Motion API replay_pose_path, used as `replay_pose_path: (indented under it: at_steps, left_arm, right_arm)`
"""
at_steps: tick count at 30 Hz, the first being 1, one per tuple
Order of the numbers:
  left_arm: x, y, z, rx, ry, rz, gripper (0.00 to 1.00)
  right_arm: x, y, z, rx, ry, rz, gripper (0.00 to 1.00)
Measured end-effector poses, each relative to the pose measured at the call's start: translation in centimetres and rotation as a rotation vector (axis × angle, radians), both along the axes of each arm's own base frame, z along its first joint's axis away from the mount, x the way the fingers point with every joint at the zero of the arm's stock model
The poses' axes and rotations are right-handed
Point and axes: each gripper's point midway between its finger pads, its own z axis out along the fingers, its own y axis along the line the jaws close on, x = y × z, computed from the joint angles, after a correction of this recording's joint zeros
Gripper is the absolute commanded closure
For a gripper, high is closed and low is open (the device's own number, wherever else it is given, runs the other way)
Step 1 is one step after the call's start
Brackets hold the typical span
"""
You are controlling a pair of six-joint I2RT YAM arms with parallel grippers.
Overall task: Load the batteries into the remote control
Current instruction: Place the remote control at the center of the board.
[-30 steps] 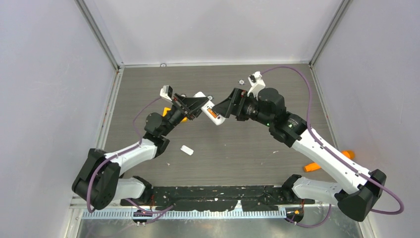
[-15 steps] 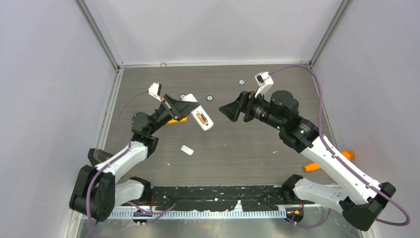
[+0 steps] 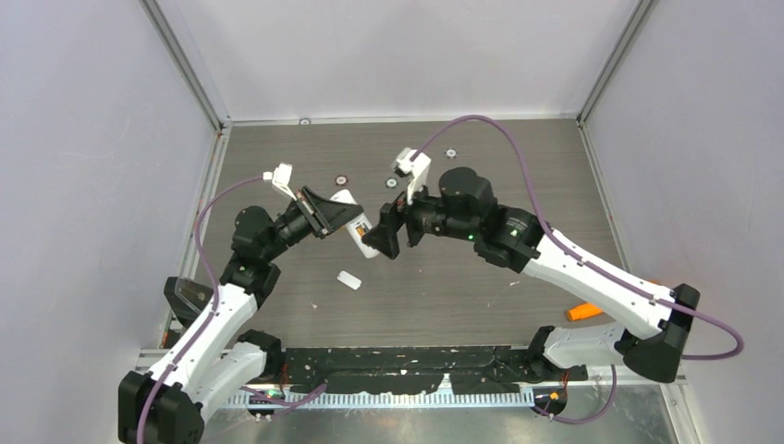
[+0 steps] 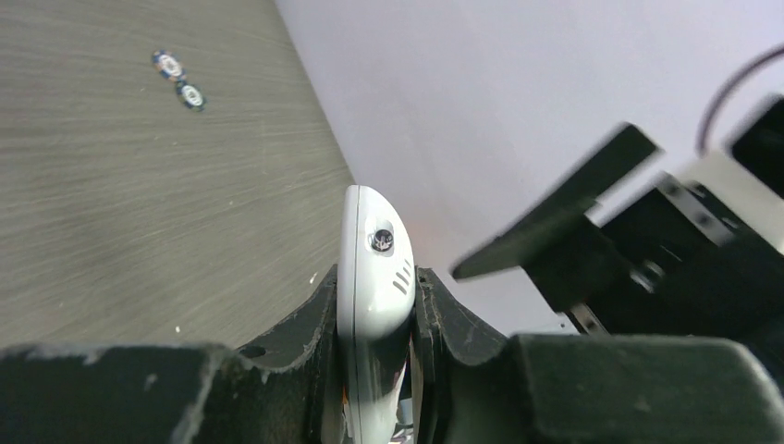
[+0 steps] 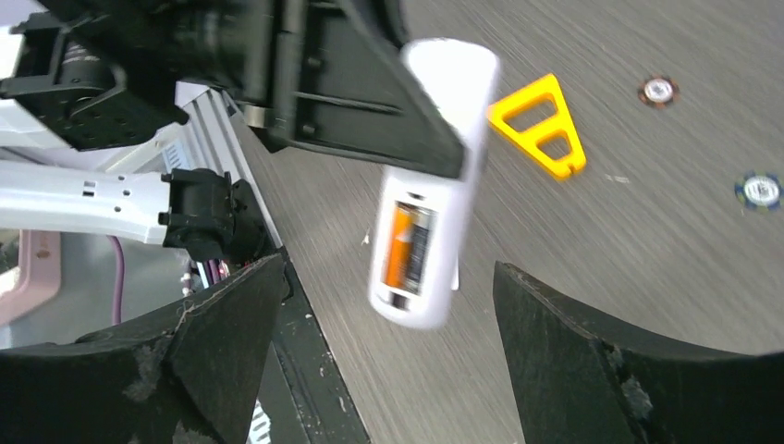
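The left gripper (image 3: 325, 213) holds the remote control (image 3: 357, 228) above the desk (image 3: 462, 287), left of centre, its fingers (image 4: 310, 319) pressed narrow against the two broad faces of the white bar. In the overhead view the remote's long axis runs diagonally, from the gripped end at the far left to a free end that points toward the near right. That free end faces the right gripper (image 3: 382, 237). The rounded tip, seen end-on from the left wrist, sticks out past the fingers.

The back of the remote faces the right wrist camera with its bay open. Inside lie the batteries (image 5: 408, 246), two in number, one orange and one dark, side by side and parallel to the remote's long axis.

The right gripper's fingers (image 5: 231, 319) stand wide apart, holding nothing, with the free end of the remote in the gap between them and touching neither.

Lying on the desk are one small white tab (image 3: 349, 279) near the middle, three small discs (image 3: 391, 183) toward the far edge, one orange stick (image 3: 584, 311) at the near right, and one flat yellow triangle (image 5: 541, 125) beyond the remote.
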Motion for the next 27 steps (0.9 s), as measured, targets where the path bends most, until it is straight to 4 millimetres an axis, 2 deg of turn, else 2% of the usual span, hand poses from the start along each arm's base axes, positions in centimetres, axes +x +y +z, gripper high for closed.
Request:
replay_pose_path:
  at_steps: [3, 6, 12, 14, 16, 19, 20, 22, 23, 24, 27]
  left_arm:
    - [0.3, 0.4, -0.8, 0.008, 0.052, 0.036, 1.0]
    - [0.3, 0.8, -0.8, 0.0, 0.078, 0.065, 1.0]
    - [0.1, 1.3, -0.4, -0.027, 0.108, 0.097, 1.0]
    - [0.1, 1.4, -0.5, -0.03, 0.116, 0.104, 1.0]
    - [0.2, 1.4, -0.5, -0.035, 0.125, 0.11, 0.99]
    - [0.2, 1.5, -0.6, -0.039, 0.134, 0.113, 0.95]
    - [0.2, 1.5, -0.6, -0.04, 0.136, 0.115, 0.93]
    - [0.3, 1.5, -0.7, -0.04, 0.138, 0.12, 0.87]
    - [0.3, 1.6, -0.7, -0.042, 0.138, 0.124, 0.8]
    - [0.4, 1.6, -0.6, -0.043, 0.137, 0.126, 0.72]
    - [0.4, 1.6, -0.7, -0.042, 0.135, 0.127, 0.41]
  right_arm:
    - [-1.0, 2.3, 0.6, -0.031, -0.063, 0.054, 0.11]
    - [-0.9, 3.7, 0.1, -0.076, -0.107, 0.064, 0.11]
    - [0.0, 4.8, -3.0, -0.217, -0.136, 0.052, 0.13]
    - [0.2, 5.1, -4.0, -0.253, -0.139, 0.046, 0.18]
    - [0.3, 5.2, -4.9, -0.29, -0.14, 0.043, 0.27]
    - [0.5, 5.3, -5.9, -0.33, -0.139, 0.041, 0.46]
    - [0.6, 5.3, -6.1, -0.339, -0.137, 0.039, 0.5]
    - [0.7, 5.2, -6.3, -0.345, -0.13, 0.025, 0.6]
    - [0.8, 5.2, -6.3, -0.343, -0.126, 0.019, 0.67]
    - [0.8, 5.2, -6.2, -0.344, -0.129, 0.021, 0.71]
    - [1.0, 5.0, -6.3, -0.35, -0.134, 0.011, 0.75]
